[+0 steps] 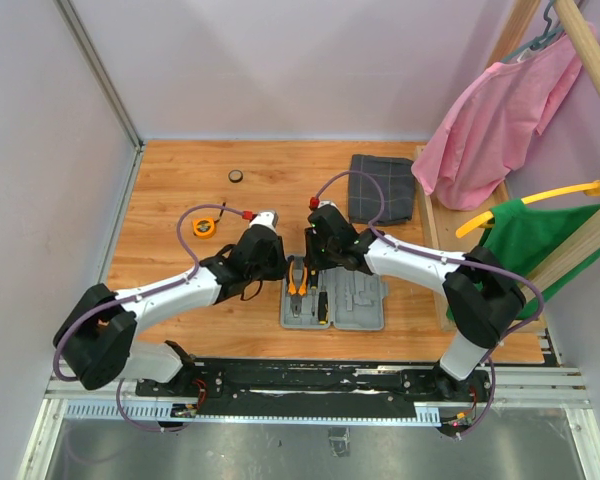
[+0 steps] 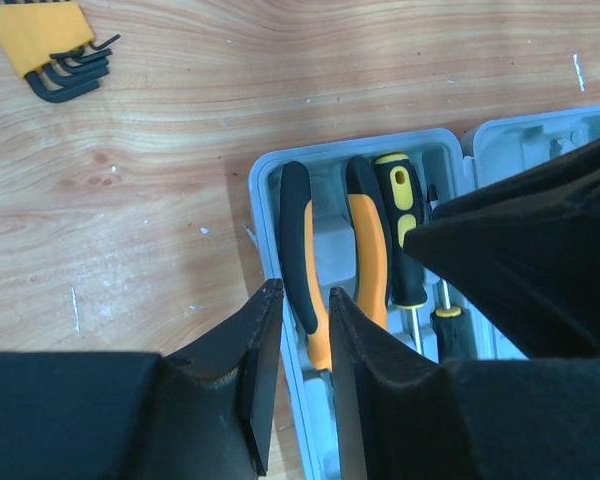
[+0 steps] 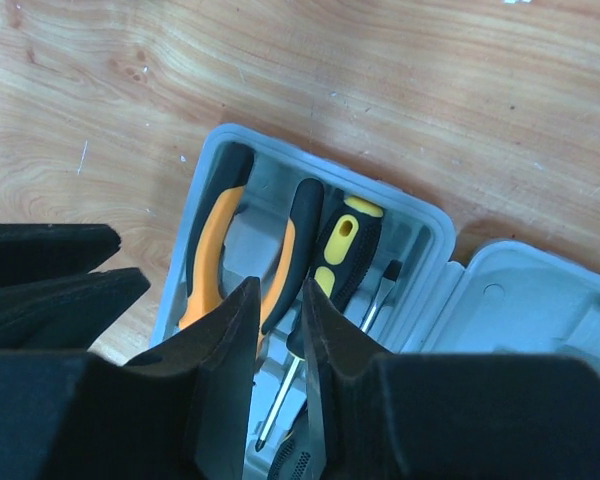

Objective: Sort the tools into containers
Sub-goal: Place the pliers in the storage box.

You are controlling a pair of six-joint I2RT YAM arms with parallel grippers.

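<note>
K: pliers status?
Me: The pliers [image 2: 298,250] lie in the end bay of the grey case [image 2: 261,200], along its outer wall. A yellow-black screwdriver [image 2: 402,230] is just beside them, one bay in.
K: left gripper?
Me: My left gripper [image 2: 300,295] sits right over the outer handle. The jaws are drawn to a narrow slit with the handle showing in it. Can't tell whether I'm pinching it or only above it.
K: right?
Me: My right gripper [image 3: 278,290] is the same: narrow gap, over the inner handle and a bare screwdriver shaft. Can't tell contact there either. Both grippers are just beside each other over one bay.
K: so what's the step?
Me: I read it as seating the pliers. To do it well, push straight down on the handles, never sideways. The case looks like light plastic and would likely skid on the table [image 1: 180,300]. One arm works. The other should steady the case wall or back off, because it's too crowded for two. If I am pinching, spread the jaws before lifting, or the pliers come out with me. Then rise straight up, clear of the screwdriver.
K: what's left?
Me: The orange tape measure [image 1: 206,225] is on the table left of the case, well apart. The hex key set [image 2: 50,45] is out on bare wood too. About midway, I'd guess.
</note>
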